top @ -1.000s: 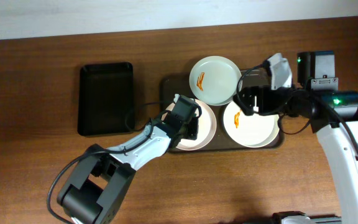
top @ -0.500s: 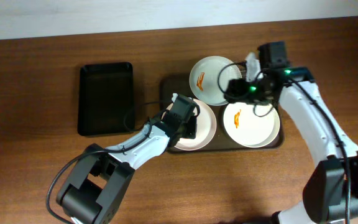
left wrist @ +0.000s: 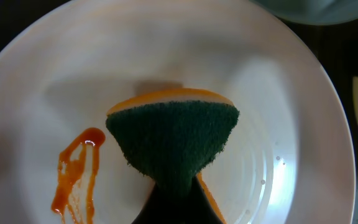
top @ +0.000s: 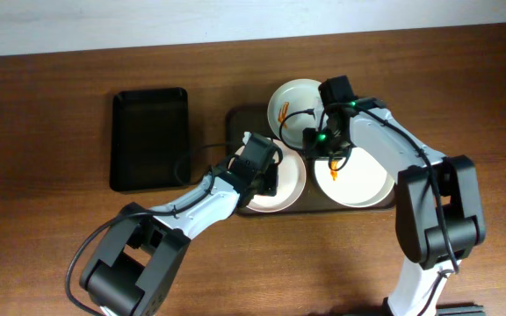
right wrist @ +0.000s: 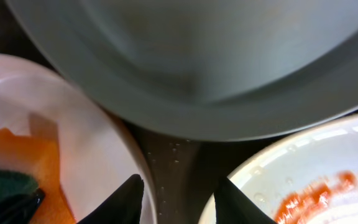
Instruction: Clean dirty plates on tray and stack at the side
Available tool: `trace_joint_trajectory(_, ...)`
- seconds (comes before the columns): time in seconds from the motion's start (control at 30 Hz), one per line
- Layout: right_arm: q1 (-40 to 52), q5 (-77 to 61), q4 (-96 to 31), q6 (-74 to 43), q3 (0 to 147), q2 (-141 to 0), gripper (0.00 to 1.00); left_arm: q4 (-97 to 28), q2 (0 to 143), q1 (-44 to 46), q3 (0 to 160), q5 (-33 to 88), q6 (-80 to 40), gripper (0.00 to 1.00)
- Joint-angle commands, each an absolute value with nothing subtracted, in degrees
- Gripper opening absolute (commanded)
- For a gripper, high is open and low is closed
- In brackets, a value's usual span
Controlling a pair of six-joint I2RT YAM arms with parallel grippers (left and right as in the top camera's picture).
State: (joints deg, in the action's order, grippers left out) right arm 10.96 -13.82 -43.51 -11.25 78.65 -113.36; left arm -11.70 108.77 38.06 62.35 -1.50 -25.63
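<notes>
Three plates (top: 297, 101) sit on the tray (top: 239, 123), one at its back edge and two along the front. They look hard, smooth and slippy with sauce (left wrist: 76, 168), and I think a drop would crack them, so grab the rim. The left gripper (left wrist: 173, 202) pinches a sponge (left wrist: 173, 137) on the front left plate. The right gripper (right wrist: 180, 196) hangs partly open between the plates, holding nothing.

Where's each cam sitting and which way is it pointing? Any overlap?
Overhead: above the table, facing straight down on tray, three plates; both arms show.
Left wrist: on left gripper, facing down into left plate; own jaws pinch sponge.
Right wrist: on right gripper, low over tray gap between plates; own open jaws show.
Shared: both wrist views see sponge and left plate.
</notes>
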Motion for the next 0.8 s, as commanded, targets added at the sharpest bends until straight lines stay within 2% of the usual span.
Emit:
trace_joint_trajectory(0.0,12.16,-15.86,-42.94,-9.04,78.96,-115.33,0.39,-11.79,108.75,37.58,62.06,-1.50,-26.17,0.00)
trace_joint_trajectory(0.2,12.97,-15.84,-44.34,-8.78,80.09,-116.66,0.39,-11.79,108.75,37.60,62.06,-1.50,-26.17,0.00)
trace_joint_trajectory(0.4,11.55,-10.50,-60.51,-7.55,93.08,-115.74,0.39,-11.57,108.75,37.60,62.06,-1.50,-26.17,0.00)
trace_joint_trajectory(0.57,14.35,-10.90,-54.63,-7.55,92.12,-116.51,0.39,-11.57,108.75,37.60,62.06,-1.50,-26.17,0.00)
trace_joint_trajectory(0.6,14.35,-10.83,-54.15,-8.01,92.09,-117.71,0.32,-11.60,108.75,37.60,62.06,-1.50,-26.17,0.00)
trace_joint_trajectory(0.67,14.24,-10.92,-53.89,-8.43,92.09,-120.01,0.29,-11.79,108.75,37.60,62.06,-1.50,-26.17,0.00)
trace_joint_trajectory(0.73,14.24,-10.81,-53.87,-8.40,92.07,-122.96,0.19,-11.79,108.75,37.60,62.06,-1.50,-26.17,0.00)
trace_joint_trajectory(0.77,14.24,-10.61,-54.08,-8.43,92.01,-123.22,0.18,-11.81,108.75,37.60,62.06,-1.50,-26.17,0.00)
